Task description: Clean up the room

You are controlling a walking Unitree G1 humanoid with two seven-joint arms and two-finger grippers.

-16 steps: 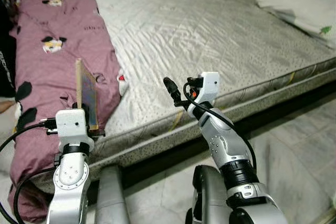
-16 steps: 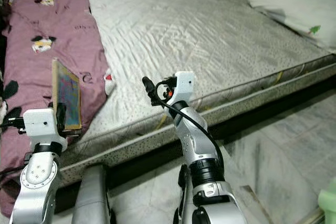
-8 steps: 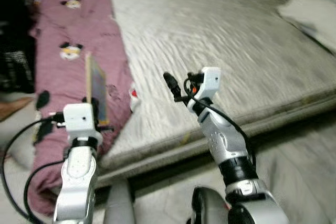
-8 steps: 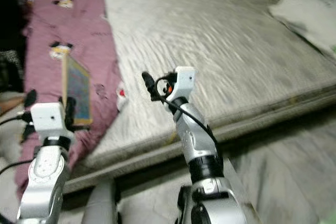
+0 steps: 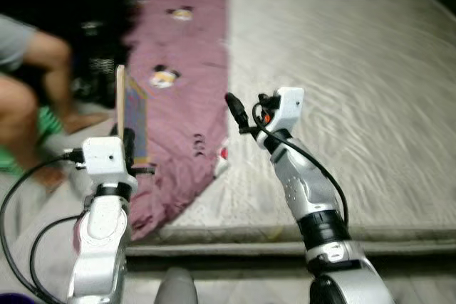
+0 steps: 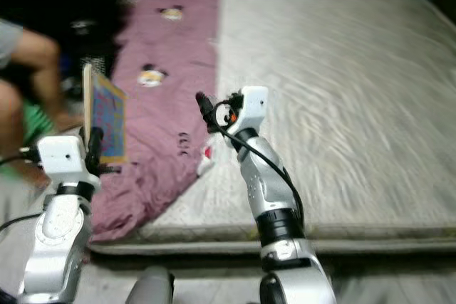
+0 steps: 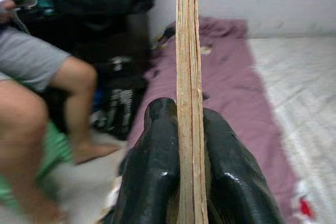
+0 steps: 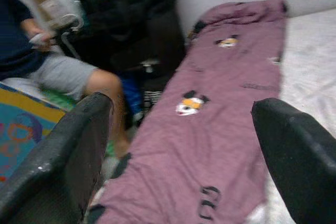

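Yellow-edged, the thin wooden board stands upright, clamped in your left tool (image 7: 184, 145) beside the bed's (image 5: 356, 90) left edge, near the purple blanket (image 5: 178, 83). Your right tool (image 5: 234, 108) is apart, empty. You are carrying; next, find its place, avoiding the seated person (image 5: 28, 83).

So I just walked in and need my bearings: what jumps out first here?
The left end effector holds a thin flat wooden board upright, edge-on, above the bed's left side. A mauve cartoon-print blanket runs down the left edge of the bare mattress. A person's bare legs show at far left, and the right end effector hovers open.
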